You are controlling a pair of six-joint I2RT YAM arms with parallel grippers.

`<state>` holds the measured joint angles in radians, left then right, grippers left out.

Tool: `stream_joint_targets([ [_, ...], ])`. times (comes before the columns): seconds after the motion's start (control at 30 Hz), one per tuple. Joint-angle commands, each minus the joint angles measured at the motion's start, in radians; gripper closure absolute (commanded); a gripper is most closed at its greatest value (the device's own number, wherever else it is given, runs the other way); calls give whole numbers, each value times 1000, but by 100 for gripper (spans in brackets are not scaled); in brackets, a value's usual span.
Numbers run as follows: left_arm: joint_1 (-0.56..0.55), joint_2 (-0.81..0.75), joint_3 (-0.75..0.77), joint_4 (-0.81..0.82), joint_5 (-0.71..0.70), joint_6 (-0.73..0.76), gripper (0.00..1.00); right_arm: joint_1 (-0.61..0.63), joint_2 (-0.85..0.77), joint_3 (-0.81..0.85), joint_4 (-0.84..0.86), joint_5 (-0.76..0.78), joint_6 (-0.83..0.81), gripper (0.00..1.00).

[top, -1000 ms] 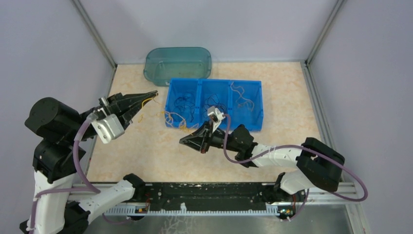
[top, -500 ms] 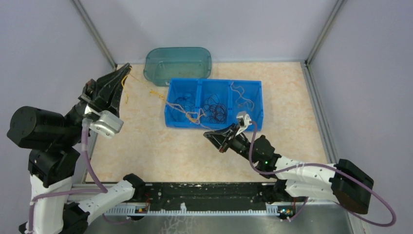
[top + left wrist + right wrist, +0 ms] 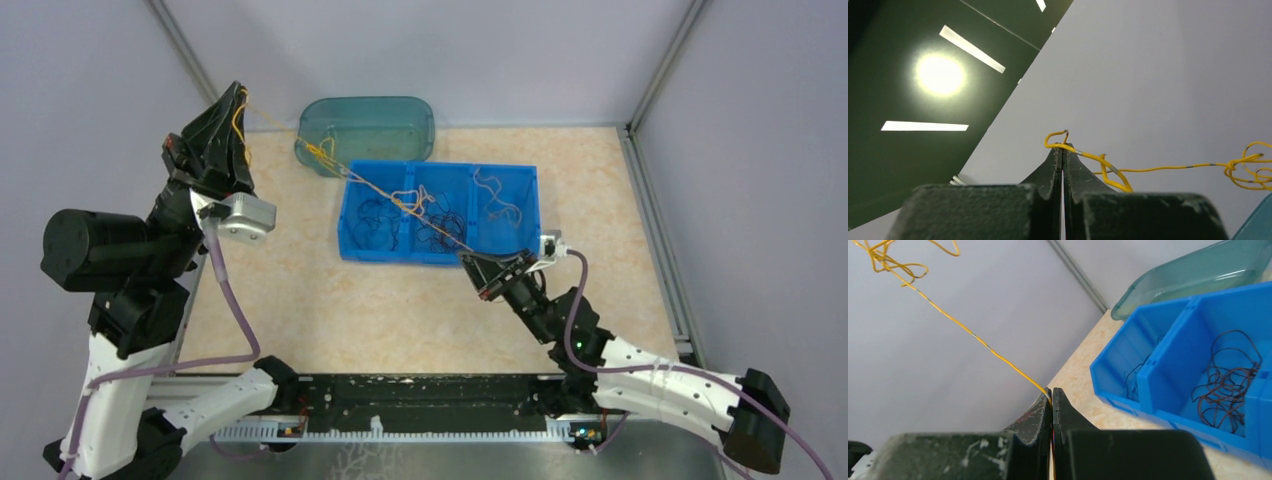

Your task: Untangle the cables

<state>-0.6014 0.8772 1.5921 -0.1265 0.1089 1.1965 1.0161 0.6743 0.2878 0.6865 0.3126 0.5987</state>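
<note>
Pale lilac-grey walls [image 3: 450,50] meet at slim metal corner posts [image 3: 193,65] around a beige marbled tabletop [image 3: 400,320], while overhead a dark ceiling [image 3: 878,165] carries a round lamp [image 3: 940,75] and bright strip lights [image 3: 923,126].

Quick tally: one left gripper [image 3: 239,90], one right gripper [image 3: 466,259], so two total. One yellow cable [image 3: 973,335]. One blue bin [image 3: 440,165], three compartments, three cable clumps inside: left clump [image 3: 378,215], middle clump [image 3: 445,225], right clump [image 3: 497,205]. One teal tub [image 3: 366,101]. One table [image 3: 330,310].
</note>
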Motion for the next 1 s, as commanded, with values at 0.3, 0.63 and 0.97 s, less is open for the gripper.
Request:
stream_joint_targets([
  [0.3, 5, -47, 165, -122, 191, -389, 98, -16, 13, 62, -233, -44, -118, 100],
  [0.63, 6, 1, 76, 352, -140, -4, 100, -99, -72, 49, -620, 321, 118, 100],
  [0.97, -1, 46, 228, 512, -175, 213, 100, -127, -79, 94, -764, 402, 123, 100],
])
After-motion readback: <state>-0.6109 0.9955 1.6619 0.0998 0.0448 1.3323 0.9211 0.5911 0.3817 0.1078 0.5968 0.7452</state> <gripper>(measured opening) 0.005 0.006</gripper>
